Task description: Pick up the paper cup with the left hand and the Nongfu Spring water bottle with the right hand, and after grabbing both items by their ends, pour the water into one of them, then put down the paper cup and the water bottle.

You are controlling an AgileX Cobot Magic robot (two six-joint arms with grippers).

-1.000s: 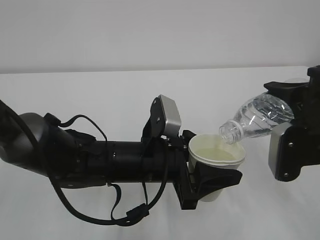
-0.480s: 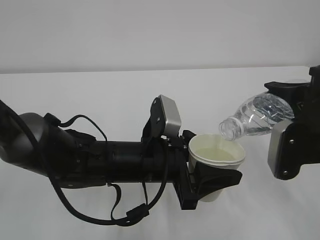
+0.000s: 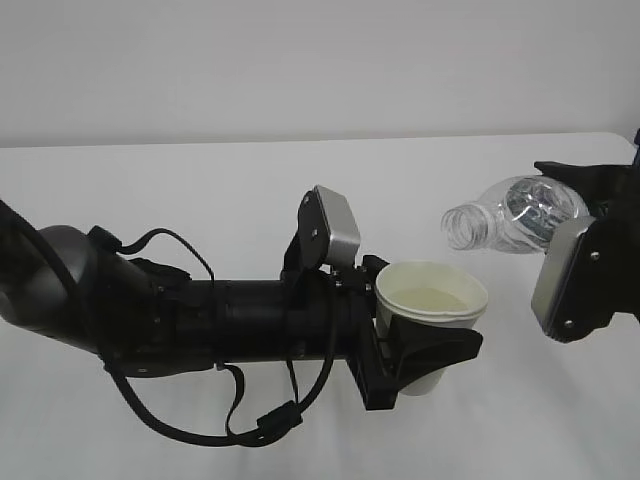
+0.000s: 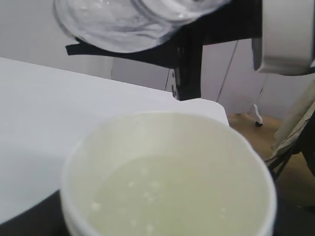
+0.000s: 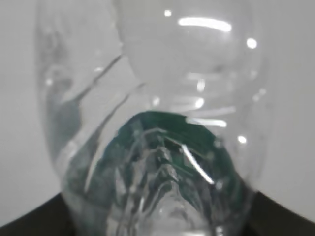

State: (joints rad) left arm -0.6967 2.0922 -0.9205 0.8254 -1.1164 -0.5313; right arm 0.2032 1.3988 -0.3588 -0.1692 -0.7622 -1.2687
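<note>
The white tabletop point(image 3: 200, 180) is lying under both arms. The left hand point(image 3: 425, 355) is reaching in from the left, its jaws grasping the cup point(image 3: 430, 315) upright, with water point(image 4: 172, 196) sitting inside. The right hand point(image 3: 600, 255) is gripping the bottle point(image 3: 515, 215) by its base, jaws clenched on it, the open neck lying about level, above and just right of the cup's rim.

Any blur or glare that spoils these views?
Exterior view: even light, sharp. Left wrist view: paper cup soft, bottle overhead blurred. Right wrist view: the bottle fills the frame, out of focus, with white glints on the plastic.
</note>
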